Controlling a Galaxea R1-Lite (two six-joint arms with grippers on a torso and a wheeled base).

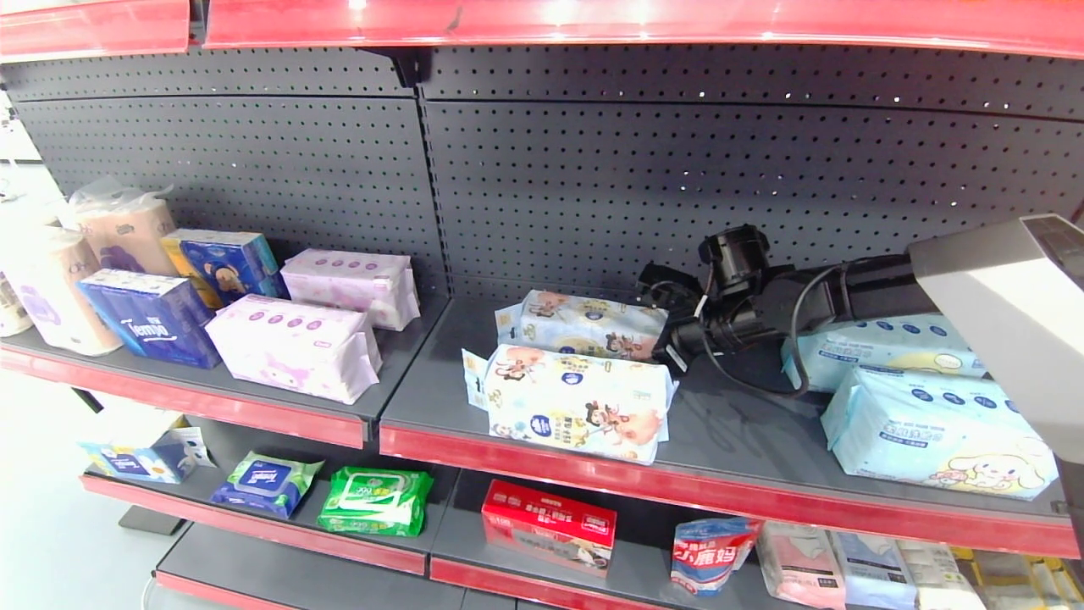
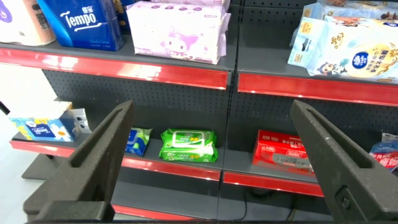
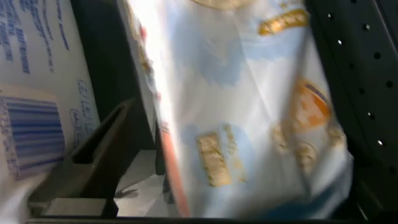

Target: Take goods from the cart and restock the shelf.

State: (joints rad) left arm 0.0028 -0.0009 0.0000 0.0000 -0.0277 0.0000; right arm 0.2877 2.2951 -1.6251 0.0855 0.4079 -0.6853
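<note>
1. The left gripper (image 2: 211, 171) hangs lower than the front cartoon pack (image 1: 576, 402). Its fingers (image 2: 93, 162) are spread wide with nothing between them.
2. It faces the lower shelf (image 1: 457, 529), one tier beneath that pack, where a green wipes pack (image 1: 374, 500) and a red box (image 1: 549, 525) lie flat.
3. The front cartoon pack lies at the red lip (image 1: 762, 496) of the dark grey middle shelf (image 1: 728, 432).
4. To its left, across the seam between the bays, lie two pink packs (image 1: 292, 347), with blue tissue boxes (image 1: 152, 318) farther left.
5. To its right, well apart, lie two pale blue packs (image 1: 940, 432).
6. Just behind it, with a narrow gap, lies the rear cartoon pack (image 1: 584, 322).
7. The right gripper (image 1: 665, 326) is open around that rear pack's right-hand end.
8. Behind both packs stands the black perforated back panel (image 1: 677, 169), and a red upper shelf edge (image 1: 593, 21) runs above.
9. Far below and left of the front pack, the floor (image 1: 42, 525) is pale.
</note>
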